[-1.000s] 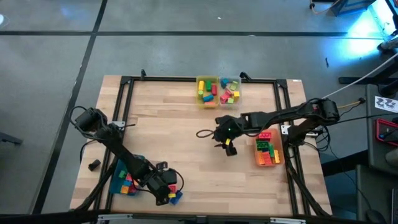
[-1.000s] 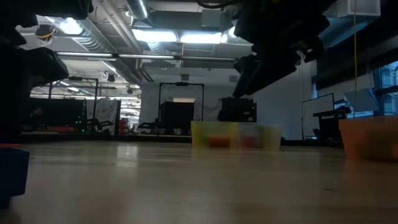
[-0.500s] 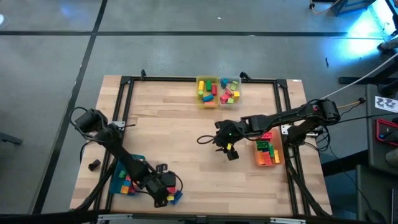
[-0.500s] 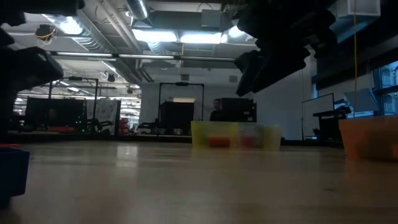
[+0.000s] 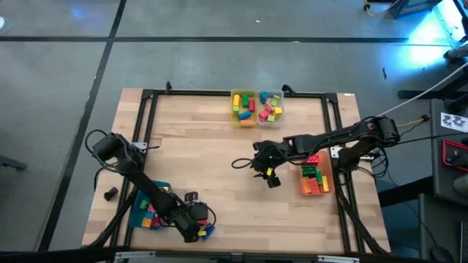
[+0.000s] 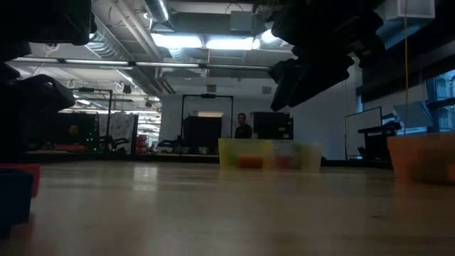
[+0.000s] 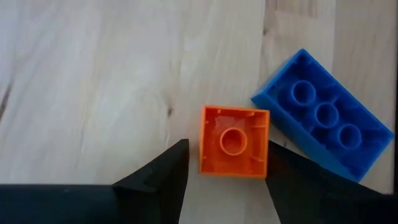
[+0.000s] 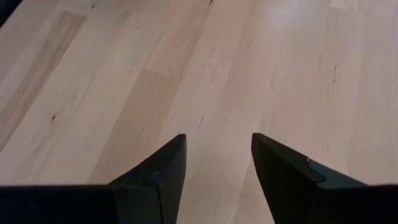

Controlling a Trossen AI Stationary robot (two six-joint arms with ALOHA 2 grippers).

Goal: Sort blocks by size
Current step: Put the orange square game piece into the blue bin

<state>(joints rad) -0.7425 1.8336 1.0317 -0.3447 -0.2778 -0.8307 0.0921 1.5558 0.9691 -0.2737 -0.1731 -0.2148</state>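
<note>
Left gripper (image 7: 225, 163) low at the near-left part of the table (image 5: 212, 146), fingers spread on either side of a small square orange block (image 7: 234, 142) lying hollow side up on the wood; cannot tell if the pads touch its sides. Blue block (image 7: 326, 118), longer, also hollow side up, tilted, just beside the orange one, corner close to it. From above both sit at the gripper tip, just beside the teal bin (image 5: 145, 212) holding mixed coloured blocks.

Right gripper (image 8: 216, 163) hangs above bare wood mid-table, right of centre, fingers parted, nothing between them in its wrist view. High view shows a small yellow bit at that gripper's tip; cannot tell what it is. Orange bin (image 5: 314, 177) with red and green blocks near it at the right edge. Yellow bin (image 5: 243, 107) and clear bin (image 5: 270, 107) side by side at the far edge, short blocks in each. A person (image 6: 242, 126) stands far back in the room
</note>
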